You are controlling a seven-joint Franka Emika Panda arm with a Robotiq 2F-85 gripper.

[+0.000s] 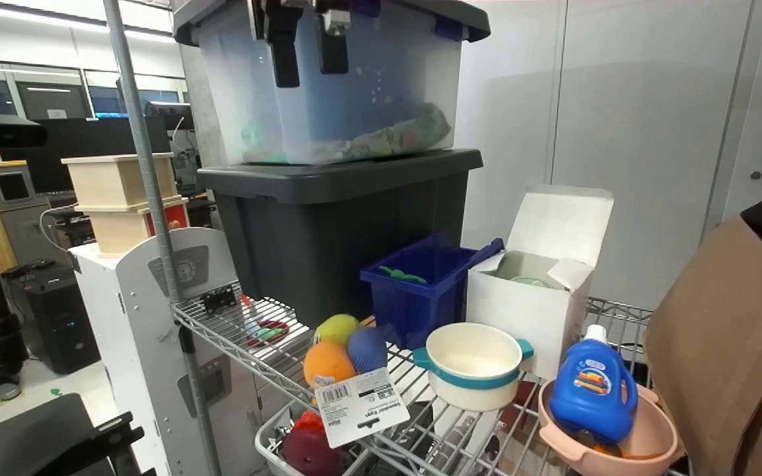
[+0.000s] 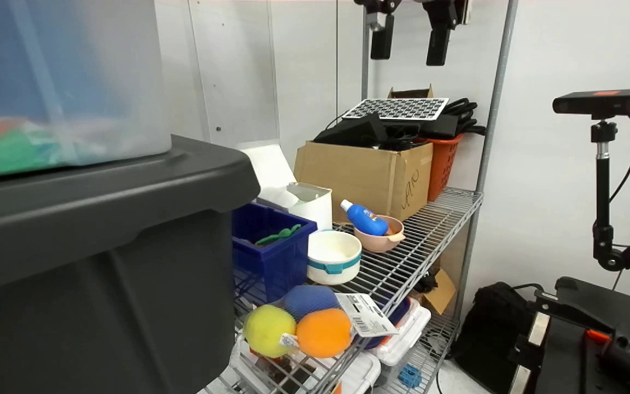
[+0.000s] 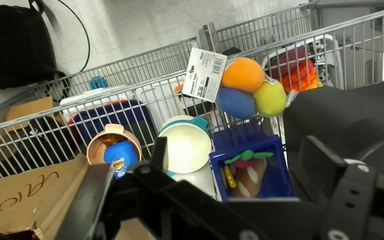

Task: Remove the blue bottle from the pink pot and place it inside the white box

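The blue bottle (image 1: 592,396) leans tilted inside the pink pot (image 1: 569,456), its white cap up in an exterior view. Both also show in an exterior view, bottle (image 2: 367,220) and pot (image 2: 376,244), and in the wrist view, bottle (image 3: 121,155) and pot (image 3: 90,151). The white box (image 1: 520,314) stands behind the bowl with its flap lid upright; it also shows in an exterior view (image 2: 316,209). In the wrist view the gripper mostly hides it. My gripper (image 1: 310,66) is open and empty, high above the shelf, also seen in an exterior view (image 2: 409,51) and the wrist view (image 3: 242,150).
A white-and-teal bowl (image 1: 473,387) stands between the pot and the dark-blue bin (image 1: 414,311). Stacked totes (image 1: 341,244) rise beside the bin. A large cardboard box (image 1: 712,344) stands close by the pot. Netted toy eggs (image 1: 328,363) lie at the wire shelf's edge.
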